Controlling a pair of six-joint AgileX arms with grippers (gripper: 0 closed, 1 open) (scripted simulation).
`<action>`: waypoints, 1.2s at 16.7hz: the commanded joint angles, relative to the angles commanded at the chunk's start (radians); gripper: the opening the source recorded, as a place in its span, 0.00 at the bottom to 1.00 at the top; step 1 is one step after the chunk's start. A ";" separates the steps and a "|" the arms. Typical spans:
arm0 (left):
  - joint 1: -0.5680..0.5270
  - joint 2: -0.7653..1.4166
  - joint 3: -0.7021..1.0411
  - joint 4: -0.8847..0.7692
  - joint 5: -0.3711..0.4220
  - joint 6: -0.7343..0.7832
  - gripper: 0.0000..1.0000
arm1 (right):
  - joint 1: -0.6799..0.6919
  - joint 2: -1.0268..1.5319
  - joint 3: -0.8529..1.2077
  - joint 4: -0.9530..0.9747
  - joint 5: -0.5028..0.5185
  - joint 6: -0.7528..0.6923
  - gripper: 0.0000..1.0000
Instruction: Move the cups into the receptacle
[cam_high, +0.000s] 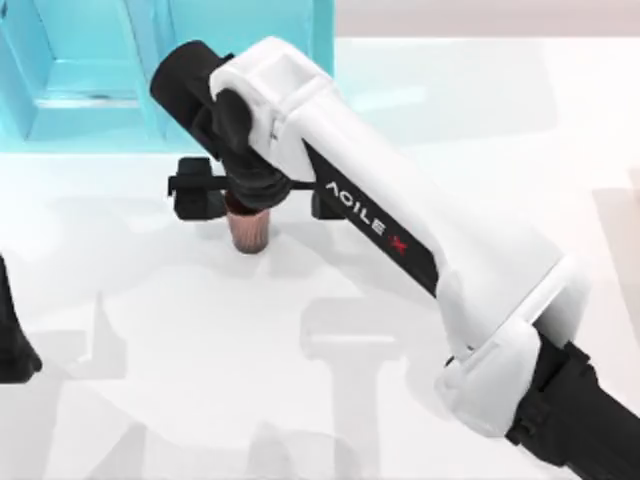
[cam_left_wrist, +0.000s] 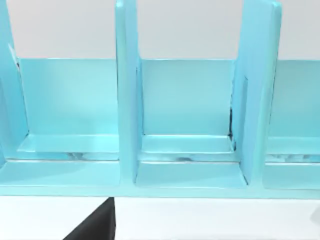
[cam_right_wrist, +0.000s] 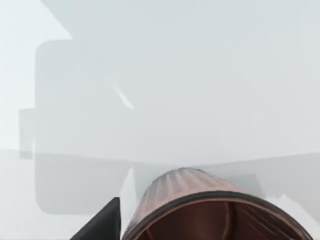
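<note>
One cup (cam_high: 250, 230), copper and ribbed, stands under the right gripper (cam_high: 250, 200) at about eleven o'clock on the table (cam_high: 200, 380), just short of the blue rack (cam_high: 80, 90). It is not clamped yet; the fingers are wide open on either side of it. No cup sits in the rack's bays yet, so the drop-off is left. The left arm (cam_high: 15, 340) is parked at nine o'clock.

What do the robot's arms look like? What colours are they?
The right arm is chunky and rounded, with glossy white shells over black parts. Along a black stripe on its side it says AGILE in white letters, then a red X. Its right gripper is black, on a thin black crossbar. The left arm, at the table's left edge, looks black.
</note>
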 joint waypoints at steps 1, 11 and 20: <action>0.000 0.000 0.000 0.000 0.000 0.000 1.00 | 0.000 0.000 0.000 0.000 0.000 0.000 0.77; 0.000 0.000 0.000 0.000 0.000 0.000 1.00 | 0.000 0.000 0.000 0.000 0.000 0.000 0.02; 0.000 0.000 0.000 0.000 0.000 0.000 1.00 | 0.004 0.001 0.000 0.000 -0.001 0.002 0.00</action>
